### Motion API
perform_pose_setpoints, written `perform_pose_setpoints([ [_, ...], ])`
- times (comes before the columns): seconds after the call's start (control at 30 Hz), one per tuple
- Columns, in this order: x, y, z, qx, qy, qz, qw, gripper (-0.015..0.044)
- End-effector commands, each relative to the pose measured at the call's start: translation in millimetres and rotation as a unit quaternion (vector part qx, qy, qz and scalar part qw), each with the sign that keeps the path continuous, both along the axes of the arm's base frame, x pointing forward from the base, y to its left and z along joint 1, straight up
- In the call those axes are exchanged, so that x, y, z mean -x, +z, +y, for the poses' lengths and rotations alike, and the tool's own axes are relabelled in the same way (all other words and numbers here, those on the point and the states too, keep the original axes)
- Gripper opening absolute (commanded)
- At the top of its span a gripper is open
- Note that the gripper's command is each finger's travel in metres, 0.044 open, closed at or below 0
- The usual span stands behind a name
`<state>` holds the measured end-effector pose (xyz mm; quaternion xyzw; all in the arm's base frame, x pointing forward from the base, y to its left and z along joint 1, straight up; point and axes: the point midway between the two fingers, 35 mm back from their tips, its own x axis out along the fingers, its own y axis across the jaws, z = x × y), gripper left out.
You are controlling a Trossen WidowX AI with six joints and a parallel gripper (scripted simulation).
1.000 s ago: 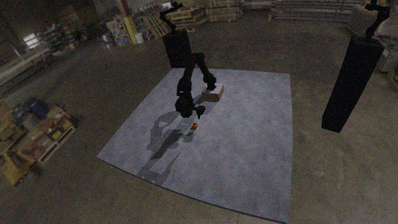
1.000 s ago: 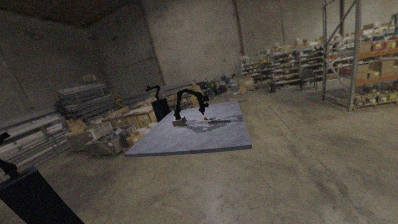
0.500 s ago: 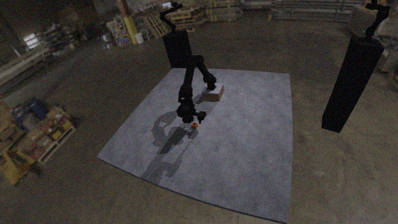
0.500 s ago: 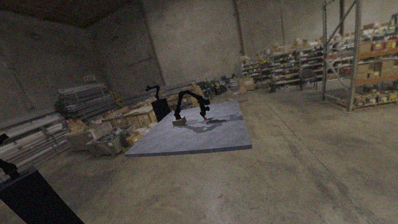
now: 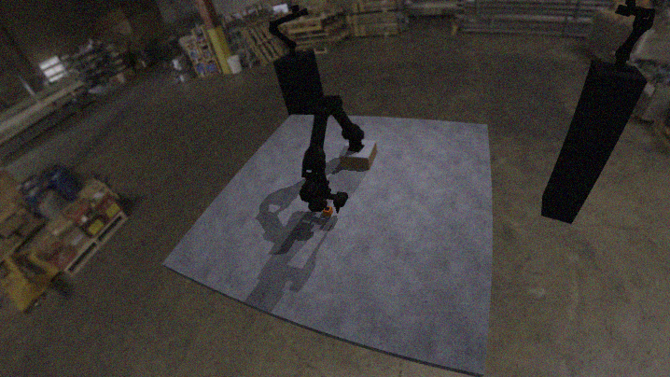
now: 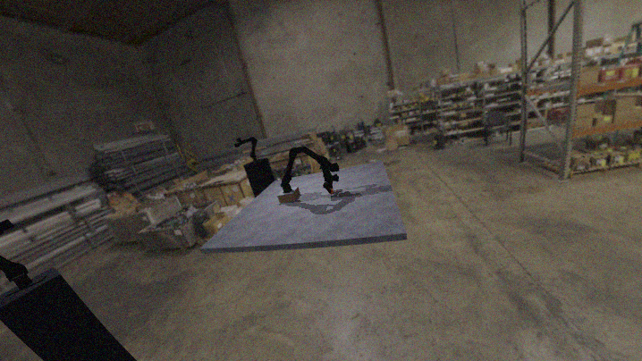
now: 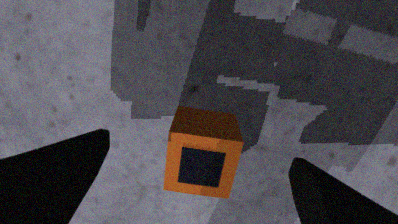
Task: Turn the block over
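The small orange block [image 5: 328, 212] [image 6: 332, 192] [image 7: 172, 162] rests on the grey-blue table [image 5: 421, 244] [image 6: 278, 229] [image 7: 45, 90]. In the wrist view its top face shows a dark square mark, so the marked side faces up. A darker orange side face shows beyond it. My gripper [image 7: 201, 153] is open and empty, pointing down just above the block. One finger stands on each side of the block in the wrist view, with a gap to both. In the top and exterior views the arm partly hides the block.
The arm's base stands on a tan box [image 5: 358, 162] [image 6: 289, 196] on the table. Two tall black pedestals [image 5: 300, 81] [image 5: 593, 140] with other arms stand beyond the table's edges. The arm's shadows fall across the table around the block.
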<state>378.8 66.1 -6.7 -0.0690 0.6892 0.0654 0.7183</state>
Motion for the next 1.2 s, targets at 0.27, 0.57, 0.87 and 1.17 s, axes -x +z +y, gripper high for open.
perform_pose_setpoints([
  [0.27,0.9,-5.5,0.0,-0.001,0.001,0.001,1.0,0.0256],
  [0.57,0.9,-5.5,0.0,-0.001,0.001,0.001,1.0,0.0098],
  [0.87,0.9,-5.5,0.0,-0.001,0.001,0.001,1.0,0.0038],
  [1.17,1.9,24.6,0.0,-0.001,0.001,0.001,1.0,0.0],
])
